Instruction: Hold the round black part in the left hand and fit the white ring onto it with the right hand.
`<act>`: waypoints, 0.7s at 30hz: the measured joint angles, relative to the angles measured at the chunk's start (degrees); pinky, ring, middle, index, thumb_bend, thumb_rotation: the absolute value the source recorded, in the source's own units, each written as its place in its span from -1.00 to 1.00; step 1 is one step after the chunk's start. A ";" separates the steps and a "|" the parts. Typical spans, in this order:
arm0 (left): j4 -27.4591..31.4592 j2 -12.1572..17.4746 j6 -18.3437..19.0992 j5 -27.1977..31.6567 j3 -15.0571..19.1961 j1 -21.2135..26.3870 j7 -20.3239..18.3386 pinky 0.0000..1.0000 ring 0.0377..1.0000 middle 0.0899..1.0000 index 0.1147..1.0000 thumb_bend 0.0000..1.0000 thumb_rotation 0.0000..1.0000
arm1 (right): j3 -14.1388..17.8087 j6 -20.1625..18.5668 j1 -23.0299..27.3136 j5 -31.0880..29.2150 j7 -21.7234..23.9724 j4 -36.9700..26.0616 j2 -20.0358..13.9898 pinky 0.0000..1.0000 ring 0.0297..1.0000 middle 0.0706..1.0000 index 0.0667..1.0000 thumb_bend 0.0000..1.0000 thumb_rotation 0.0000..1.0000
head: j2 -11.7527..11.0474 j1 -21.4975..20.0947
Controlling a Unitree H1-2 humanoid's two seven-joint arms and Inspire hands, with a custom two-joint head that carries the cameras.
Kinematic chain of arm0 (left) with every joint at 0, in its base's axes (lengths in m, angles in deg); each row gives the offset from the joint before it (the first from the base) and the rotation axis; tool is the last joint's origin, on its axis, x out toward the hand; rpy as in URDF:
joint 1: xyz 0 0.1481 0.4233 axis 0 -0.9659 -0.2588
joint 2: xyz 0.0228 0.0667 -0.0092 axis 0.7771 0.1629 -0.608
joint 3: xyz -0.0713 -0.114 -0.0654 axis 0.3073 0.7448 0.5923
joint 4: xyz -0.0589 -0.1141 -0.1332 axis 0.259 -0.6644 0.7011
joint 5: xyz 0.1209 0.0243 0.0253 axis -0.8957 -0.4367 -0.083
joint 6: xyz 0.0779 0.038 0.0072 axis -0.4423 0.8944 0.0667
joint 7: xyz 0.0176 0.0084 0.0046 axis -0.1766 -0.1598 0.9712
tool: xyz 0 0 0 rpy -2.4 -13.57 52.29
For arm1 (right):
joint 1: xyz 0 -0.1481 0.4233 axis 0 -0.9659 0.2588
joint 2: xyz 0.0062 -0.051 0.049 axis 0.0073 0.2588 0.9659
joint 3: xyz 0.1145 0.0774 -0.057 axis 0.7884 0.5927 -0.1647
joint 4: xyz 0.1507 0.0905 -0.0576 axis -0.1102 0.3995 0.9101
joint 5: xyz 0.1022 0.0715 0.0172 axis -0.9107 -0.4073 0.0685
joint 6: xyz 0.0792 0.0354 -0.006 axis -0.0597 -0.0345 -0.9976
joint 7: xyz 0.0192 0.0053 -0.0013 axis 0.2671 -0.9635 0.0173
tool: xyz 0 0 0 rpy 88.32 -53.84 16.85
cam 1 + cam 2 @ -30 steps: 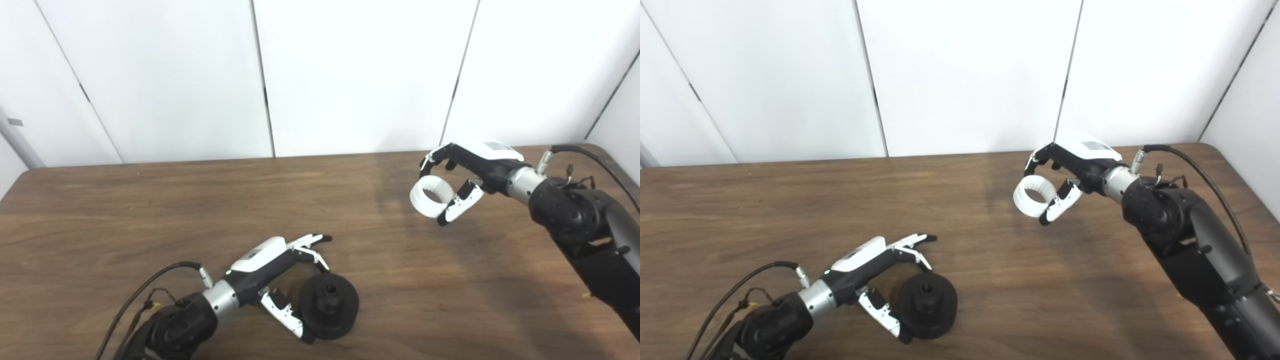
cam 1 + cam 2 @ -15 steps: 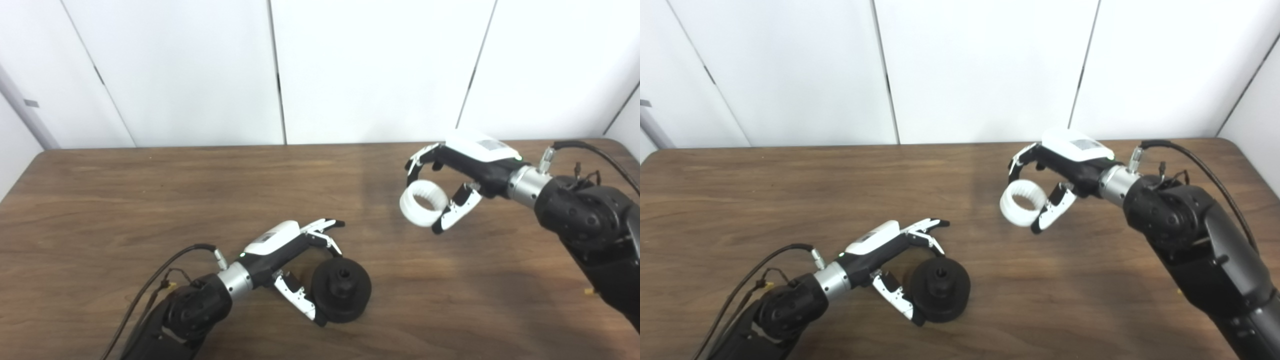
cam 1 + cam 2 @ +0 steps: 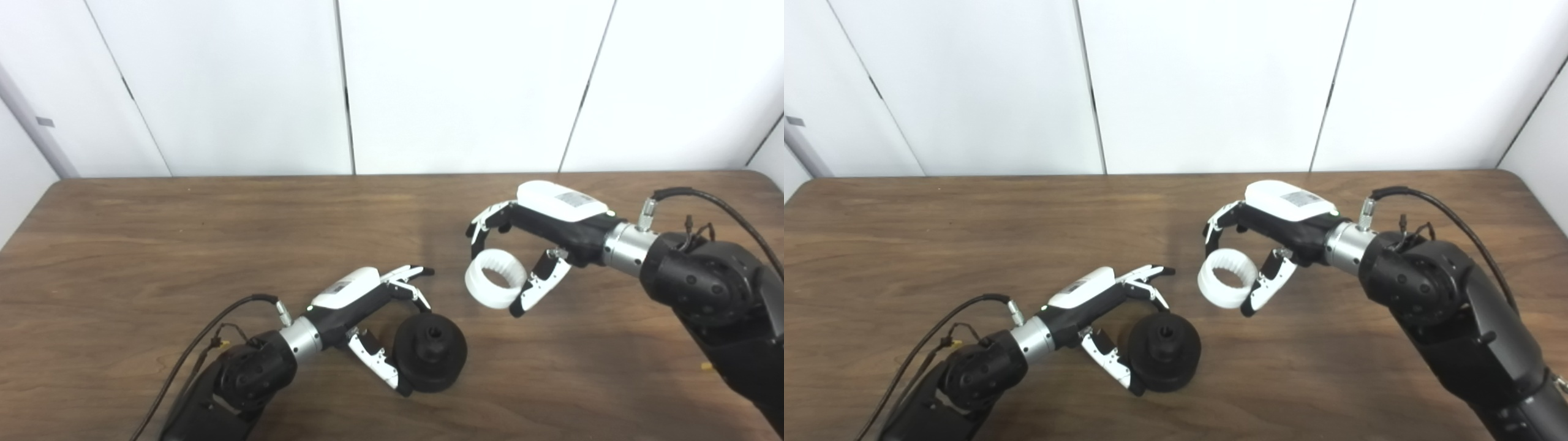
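The round black part (image 3: 430, 358) lies flat on the wooden table (image 3: 184, 245), near its front edge, with its hub hole facing up. My left hand (image 3: 373, 306) is shut on the part's left rim, fingers over the top edge and thumb against the lower edge. The white ring (image 3: 490, 300), ribbed on the inside, hangs in the air up and to the right of the black part. My right hand (image 3: 551, 229) is shut on it, fingers above and thumb at its right side. A gap of bare table separates ring and part.
White wall panels (image 3: 459, 86) stand behind the table's far edge. Cables run from both wrists, the left cable (image 3: 202, 343) and the right cable (image 3: 723, 205). The right forearm (image 3: 1451, 318) crosses the table's right side.
The camera has shifted. My right hand has carried the white ring leftward and lower, closer to the black part. The left hand keeps the same hold on the part.
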 measured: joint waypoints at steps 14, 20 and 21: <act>-0.33 -0.26 0.53 -0.12 -0.59 0.48 0.78 0.80 1.00 0.95 -0.16 0.04 -0.85 | -1.59 0.77 -1.52 -0.23 0.39 -1.67 2.38 0.48 0.62 0.53 -0.11 0.04 -0.72 | 0.35 0.53; -0.27 -0.40 0.90 -0.08 -0.83 0.51 0.76 0.80 1.00 0.94 -0.16 0.04 -0.85 | -2.50 0.76 -1.81 -0.19 1.54 -2.13 3.48 0.49 0.64 0.53 -0.11 0.03 -0.71 | 0.53 0.53; -0.27 -0.40 0.93 -0.10 -0.84 0.54 0.76 0.79 1.00 0.94 -0.16 0.04 -0.85 | -2.69 0.75 -1.81 -0.14 1.64 -2.14 3.60 0.49 0.64 0.53 -0.11 0.03 -0.71 | 0.53 0.61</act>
